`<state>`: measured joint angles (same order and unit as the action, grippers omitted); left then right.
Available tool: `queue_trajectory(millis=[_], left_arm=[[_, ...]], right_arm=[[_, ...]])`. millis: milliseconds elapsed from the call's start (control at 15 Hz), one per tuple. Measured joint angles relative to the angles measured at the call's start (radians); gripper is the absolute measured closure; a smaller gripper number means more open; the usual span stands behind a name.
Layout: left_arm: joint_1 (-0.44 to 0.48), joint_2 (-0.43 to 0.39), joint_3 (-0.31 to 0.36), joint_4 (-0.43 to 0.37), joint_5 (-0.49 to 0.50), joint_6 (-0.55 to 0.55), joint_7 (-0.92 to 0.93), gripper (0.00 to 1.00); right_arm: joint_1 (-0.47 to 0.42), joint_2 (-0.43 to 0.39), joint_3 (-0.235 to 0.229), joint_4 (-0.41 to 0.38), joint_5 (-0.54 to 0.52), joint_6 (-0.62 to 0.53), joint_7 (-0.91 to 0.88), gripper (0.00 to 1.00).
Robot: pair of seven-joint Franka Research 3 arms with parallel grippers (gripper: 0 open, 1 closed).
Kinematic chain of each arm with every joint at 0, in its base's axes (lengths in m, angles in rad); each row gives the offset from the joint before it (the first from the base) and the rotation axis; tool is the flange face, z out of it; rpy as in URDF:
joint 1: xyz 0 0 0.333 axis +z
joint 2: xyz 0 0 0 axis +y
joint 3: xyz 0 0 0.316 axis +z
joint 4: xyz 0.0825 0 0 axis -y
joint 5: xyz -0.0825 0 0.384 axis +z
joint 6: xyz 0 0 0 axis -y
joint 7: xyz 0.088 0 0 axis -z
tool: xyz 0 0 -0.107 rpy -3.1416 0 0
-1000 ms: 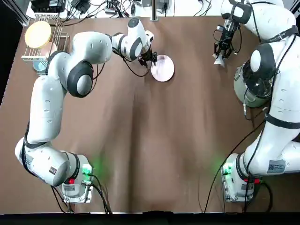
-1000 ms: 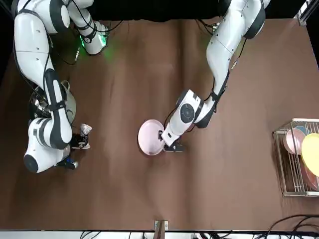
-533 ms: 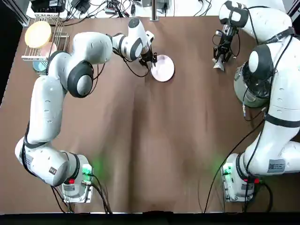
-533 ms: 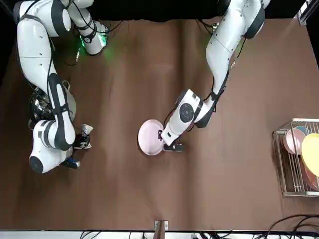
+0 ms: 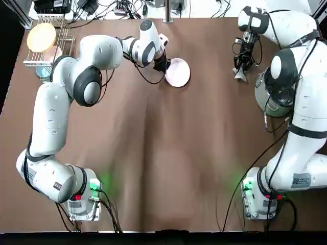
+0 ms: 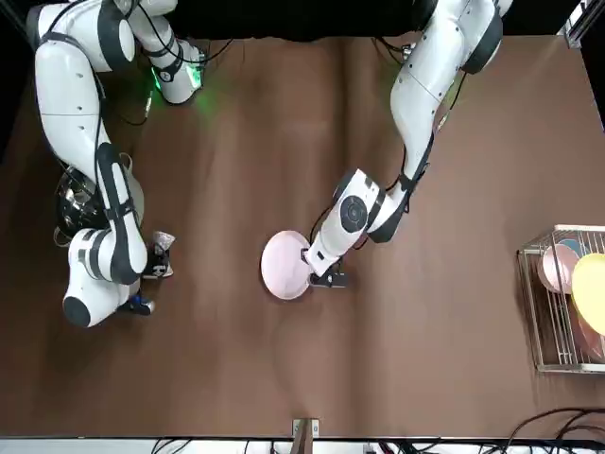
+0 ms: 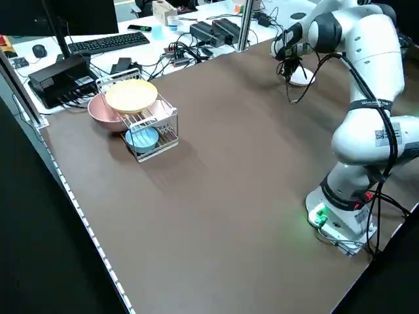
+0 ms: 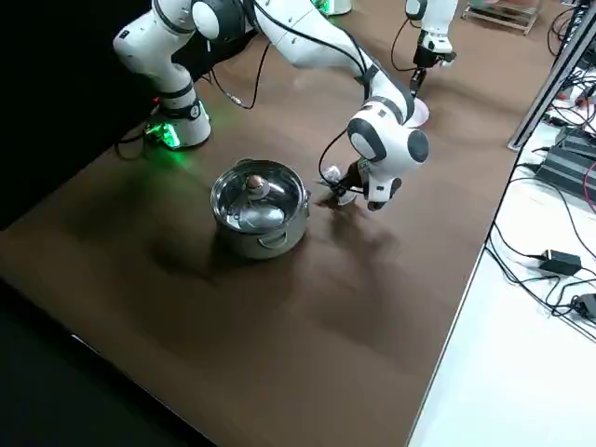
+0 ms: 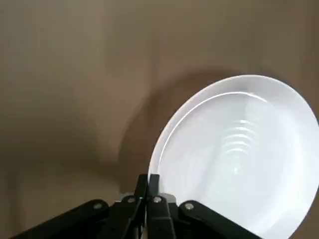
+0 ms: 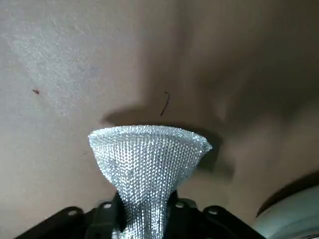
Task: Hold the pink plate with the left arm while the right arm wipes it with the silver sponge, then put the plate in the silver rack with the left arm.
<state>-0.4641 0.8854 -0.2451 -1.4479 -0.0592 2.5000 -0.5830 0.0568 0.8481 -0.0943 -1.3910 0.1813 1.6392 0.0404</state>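
At the far middle of the table, the left gripper (image 5: 162, 65) has its fingers clamped thin on the near rim of the plate (image 5: 178, 73), and the left wrist view shows the two fingers (image 9: 148, 186) pressed almost together over the plate's edge, with a shadow under the plate that suggests it is tipped up off the cloth. Over by the robot's right side, the right gripper (image 5: 240, 70) is pinched on the sponge (image 10: 148, 159), which fans out from between its fingers and hangs just above the table, close to the steel pot (image 8: 260, 207) and well apart from the plate. Judging from this, the step in hand is bringing sponge and plate together for the wipe. To do it well, the left arm should keep its rim grip firm and hold the plate tilted with its face open toward the right arm, since a thin edge grip could let the glossy plate pivot under pressure. I'd have the right arm carry the sponge across clear of the pot and press lightly, stroking toward the gripped rim rather than away from it, so the push does not lever the plate out of the fingers. Far off at the table's left corner, the rack (image 5: 48, 48) already holds other dishes.
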Motion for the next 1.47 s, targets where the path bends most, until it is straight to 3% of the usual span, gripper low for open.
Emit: queue_trajectory(millis=[267,467,533,800,1067,1267,1467], left_arm=[[0.01,-0.006,0.002,0.004,0.001,-0.02,0.0,0.98],[0.033,-0.052,0.003,0.01,0.007,-0.117,0.0,0.98],[0.046,-0.075,0.003,0.01,0.013,-0.156,0.0,0.98],[0.137,-0.221,0.004,0.014,0.03,-0.414,0.07,0.98],[0.242,-0.347,0.006,0.015,0.032,-0.615,0.201,0.98],[0.342,-0.416,0.008,0.014,0.033,-0.686,0.308,0.98],[0.432,-0.45,0.009,0.013,0.04,-0.694,0.34,0.98]], right_arm=[[-0.001,0.0,0.0,0.0,-0.001,0.0,-0.009,0.31],[-0.002,-0.001,0.0,0.006,-0.001,-0.005,-0.013,0.04],[-0.001,-0.004,0.0,0.013,-0.001,-0.014,-0.021,0.0],[-0.001,-0.056,0.003,0.106,-0.001,-0.151,-0.048,0.0],[-0.006,-0.158,0.002,0.26,-0.002,-0.312,-0.048,0.0],[-0.014,-0.269,0.001,0.329,-0.002,-0.329,-0.048,0.0],[-0.015,-0.418,0.003,0.343,-0.002,-0.341,-0.048,0.0]])
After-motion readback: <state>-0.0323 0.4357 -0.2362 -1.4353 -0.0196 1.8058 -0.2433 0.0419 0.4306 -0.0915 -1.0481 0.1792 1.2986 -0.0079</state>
